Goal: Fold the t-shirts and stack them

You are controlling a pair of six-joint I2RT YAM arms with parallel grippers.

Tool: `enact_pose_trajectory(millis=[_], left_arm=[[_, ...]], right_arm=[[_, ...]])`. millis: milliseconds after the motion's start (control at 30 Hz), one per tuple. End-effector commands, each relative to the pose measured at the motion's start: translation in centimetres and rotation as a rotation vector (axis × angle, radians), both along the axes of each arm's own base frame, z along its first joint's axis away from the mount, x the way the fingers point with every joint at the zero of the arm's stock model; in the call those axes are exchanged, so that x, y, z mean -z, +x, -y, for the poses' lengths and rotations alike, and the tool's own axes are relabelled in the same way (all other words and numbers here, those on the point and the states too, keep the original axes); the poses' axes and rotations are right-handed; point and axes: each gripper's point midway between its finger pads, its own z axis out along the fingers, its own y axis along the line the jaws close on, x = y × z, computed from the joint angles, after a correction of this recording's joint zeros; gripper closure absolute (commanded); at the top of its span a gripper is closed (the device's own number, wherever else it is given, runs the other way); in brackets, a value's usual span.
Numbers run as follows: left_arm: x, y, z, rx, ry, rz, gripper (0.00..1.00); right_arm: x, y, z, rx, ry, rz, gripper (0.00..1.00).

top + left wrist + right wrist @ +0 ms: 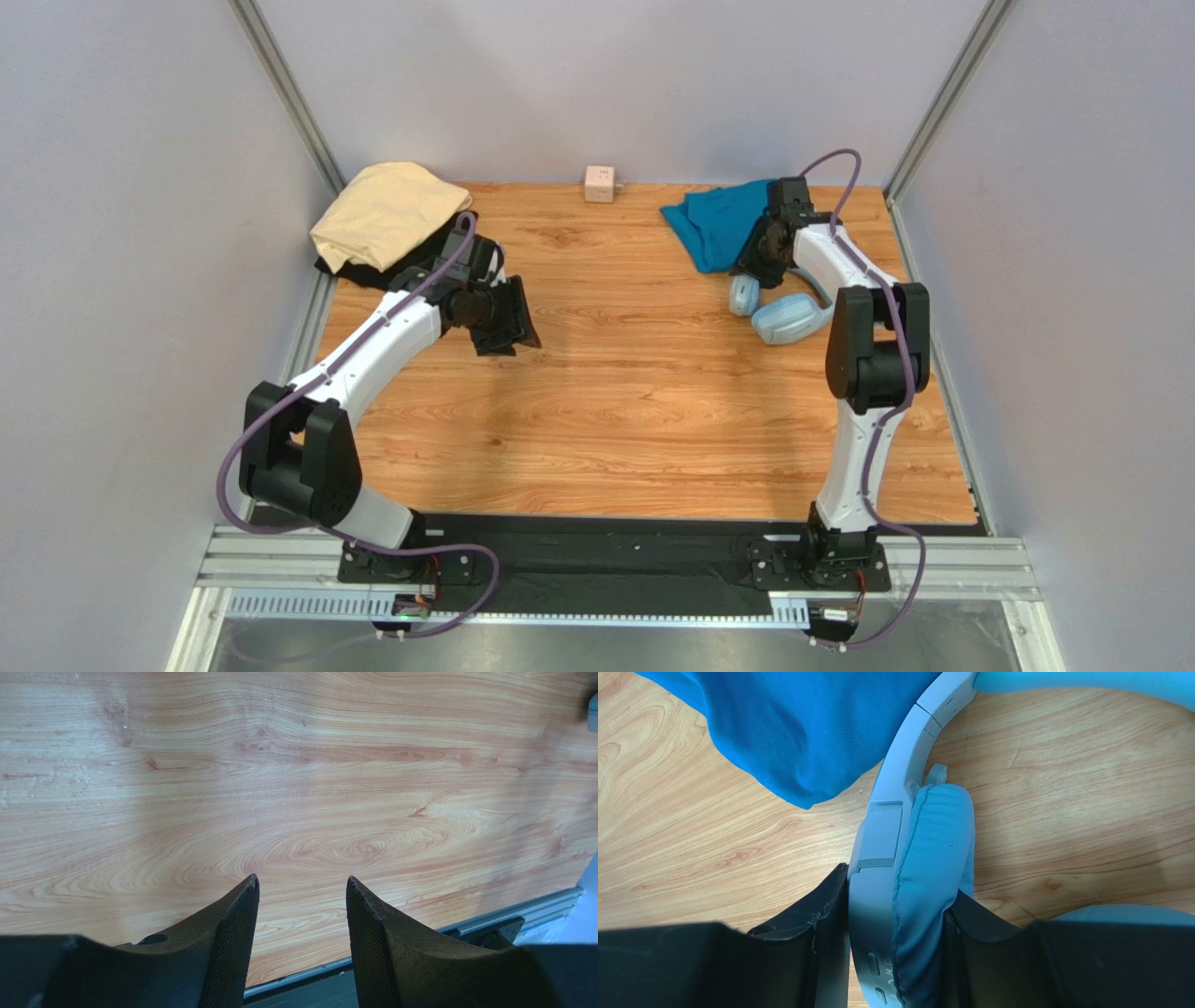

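The pale cream-yellow t-shirt (pixel 386 210) lies bunched in the back left corner, on top of the black t-shirt (pixel 362 273), of which only an edge shows. The teal blue t-shirt (pixel 716 224) lies crumpled at the back right. In the right wrist view, a fold of the teal t-shirt (pixel 801 728) hangs just beyond the jaws. My right gripper (pixel 899 889) is shut on an ear cup of the light-blue headphones (pixel 927 833), right beside that shirt. My left gripper (pixel 302 885) is open and empty over bare wood, just right of the cream and black pile.
The headphones (pixel 779 315) lie on the wooden table (pixel 631 406) directly in front of the teal shirt. A small pink cube (pixel 601 184) stands at the middle of the back edge. Grey walls close in the left, right and back sides.
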Motion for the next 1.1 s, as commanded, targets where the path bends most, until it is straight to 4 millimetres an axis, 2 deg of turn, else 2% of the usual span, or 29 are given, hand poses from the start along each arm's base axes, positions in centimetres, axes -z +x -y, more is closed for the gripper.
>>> enact_pose_trajectory(millis=[0,33,67,133,267,333,367,433,533,667,867,1067], left_arm=[[-1.8,1.0,0.8,0.000,-0.035,0.055,0.44],[-1.8,1.1,0.9,-0.002,-0.038,0.057,0.44],[-1.8,1.1,0.9,-0.003,-0.041,0.056,0.44],[-1.9,1.2,1.0,-0.005,-0.046,0.061,0.44],[-2.1,1.3,1.0,-0.006,-0.050,0.070,0.44],[-2.2,1.2,1.0,-0.005,-0.053,0.072,0.44],[-2.1,1.1,1.0,-0.004,-0.052,0.073,0.44],[-2.2,0.9,1.0,0.003,-0.057,0.073,0.44],[-2.5,0.4,1.0,0.022,-0.060,0.081,0.44],[-2.9,0.1,0.7,0.038,-0.051,0.103,0.44],[-3.0,0.0,1.0,0.034,-0.070,0.099,0.44],[-3.5,0.1,0.9,0.036,-0.070,0.125,0.44]], right_arm=[[3.8,-5.5,0.9,-0.011,-0.044,-0.191,1.00],[3.3,-5.7,1.1,-0.012,-0.045,-0.180,1.00],[3.9,-6.8,1.4,-0.013,-0.051,-0.207,1.00],[3.8,-7.5,1.9,-0.007,-0.060,-0.211,1.00],[3.5,-9.9,4.5,0.048,-0.111,-0.230,1.00],[3.4,-10.5,5.4,0.073,-0.119,-0.231,1.00],[3.3,-10.8,6.7,0.111,-0.118,-0.238,1.00],[3.0,-11.4,8.0,0.143,-0.126,-0.239,1.00],[2.6,-11.9,9.2,0.170,-0.133,-0.248,1.00],[2.4,-12.8,10.4,0.199,-0.153,-0.262,1.00],[2.6,-13.4,10.3,0.178,-0.129,-0.278,0.99],[1.3,-13.5,10.2,0.170,-0.126,-0.235,0.68]])
